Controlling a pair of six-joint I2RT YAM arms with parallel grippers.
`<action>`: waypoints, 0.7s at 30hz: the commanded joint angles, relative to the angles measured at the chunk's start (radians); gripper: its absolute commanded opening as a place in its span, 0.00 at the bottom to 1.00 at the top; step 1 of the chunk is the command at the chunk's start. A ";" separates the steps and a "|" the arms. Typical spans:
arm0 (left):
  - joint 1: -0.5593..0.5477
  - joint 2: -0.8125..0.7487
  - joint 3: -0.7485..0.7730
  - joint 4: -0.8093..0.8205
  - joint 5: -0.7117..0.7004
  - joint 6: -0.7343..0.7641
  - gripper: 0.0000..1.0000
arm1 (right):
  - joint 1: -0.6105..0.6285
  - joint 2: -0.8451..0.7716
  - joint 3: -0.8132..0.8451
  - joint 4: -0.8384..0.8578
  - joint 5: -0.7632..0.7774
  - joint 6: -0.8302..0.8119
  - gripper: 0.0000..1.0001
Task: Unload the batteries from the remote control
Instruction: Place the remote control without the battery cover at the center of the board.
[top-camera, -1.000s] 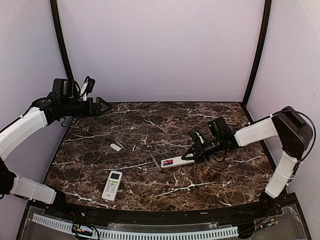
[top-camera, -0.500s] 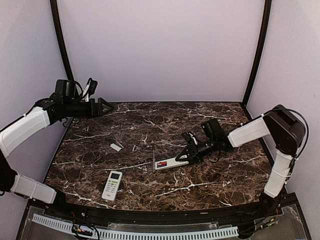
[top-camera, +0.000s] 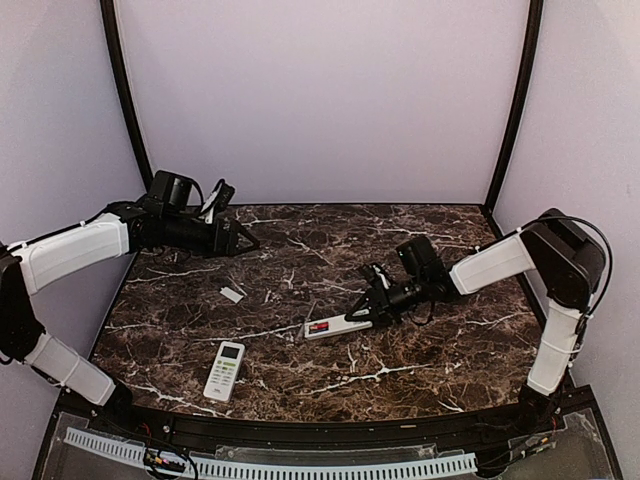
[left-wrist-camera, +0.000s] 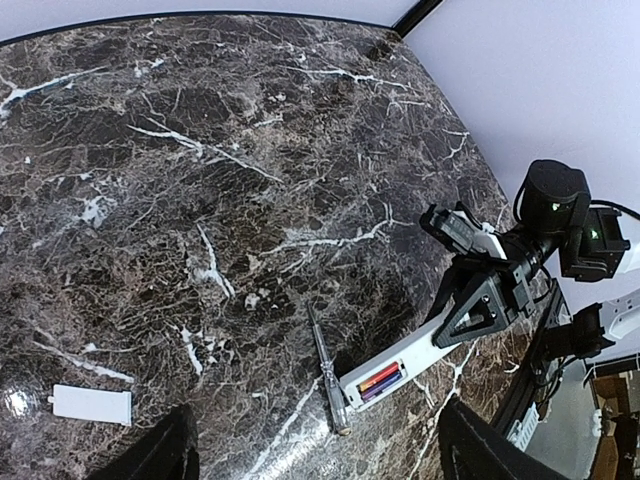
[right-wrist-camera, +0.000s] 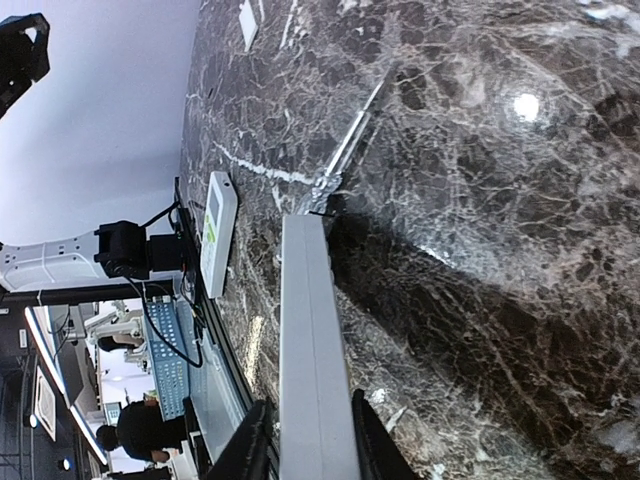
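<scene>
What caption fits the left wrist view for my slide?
Right gripper straddles one end of the open remote, batteries exposed, screwdriver alongside, white cover apart, on marble table.

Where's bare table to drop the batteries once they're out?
Widest free patch: the far table strip along the back wall, between left gripper and the right corner. Also free: the near right, between right gripper and the near edge. Crowded: mid-table, where the open remote, thin tool and cover lie, and the near left, where the second remote lies.
</scene>
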 joint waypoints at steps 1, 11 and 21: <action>-0.023 0.017 0.011 -0.033 -0.004 0.010 0.82 | 0.005 0.018 0.016 -0.032 0.067 -0.011 0.31; -0.038 0.038 0.019 -0.046 -0.013 0.012 0.82 | 0.005 -0.007 0.029 -0.105 0.137 -0.045 0.50; -0.045 0.048 0.023 -0.052 -0.012 0.012 0.81 | 0.005 -0.064 0.062 -0.267 0.274 -0.122 0.71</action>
